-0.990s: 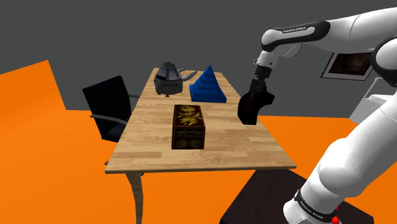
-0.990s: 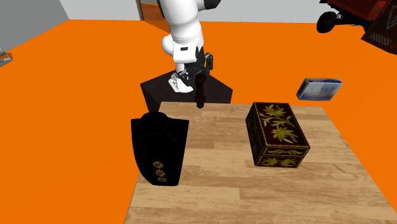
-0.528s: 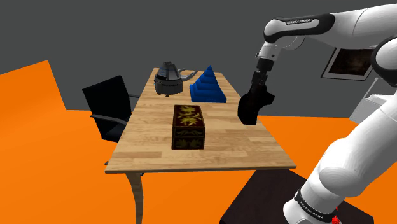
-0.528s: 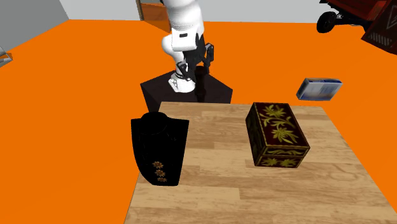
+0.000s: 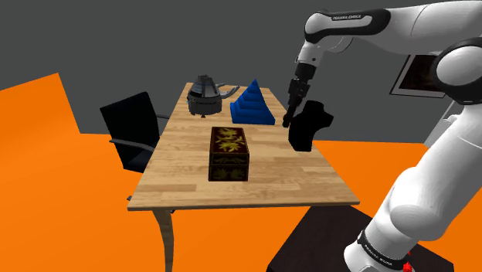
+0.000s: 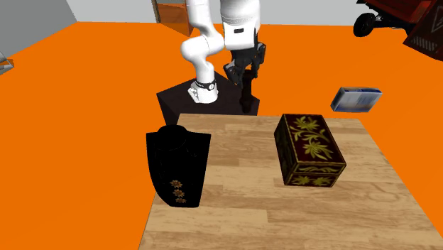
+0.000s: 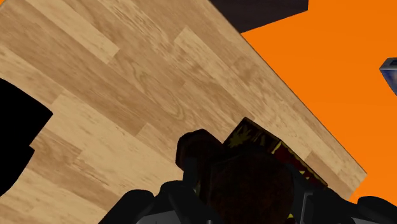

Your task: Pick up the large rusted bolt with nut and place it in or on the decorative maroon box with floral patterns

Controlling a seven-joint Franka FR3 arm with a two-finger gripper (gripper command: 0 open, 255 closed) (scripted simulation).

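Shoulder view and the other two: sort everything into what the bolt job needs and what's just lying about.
For the job:
bolt, clasped in the jaws
dark box with gold leaves, on the table

Lying about:
black necklace bust
blue pyramid
grey kettle
black chair
blue packet on the floor

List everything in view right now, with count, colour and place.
table: one, light wood, centre.
box: one, dark maroon with gold flowers, on the table.
bolt: one, rusty brown, held in the air.
display bust: one, black, on the table beside the box.
stepped pyramid: one, blue, table's far end.
kettle-like pot: one, grey, beside the pyramid.
chair: one, black, beside the table.
packet: one, blue and white, on the orange floor.
framed picture: one, dark, grey wall.
stand: one, black, by the table.
arm: one, white, over the table.
gripper: one, black, shut on the bolt, near the bust.
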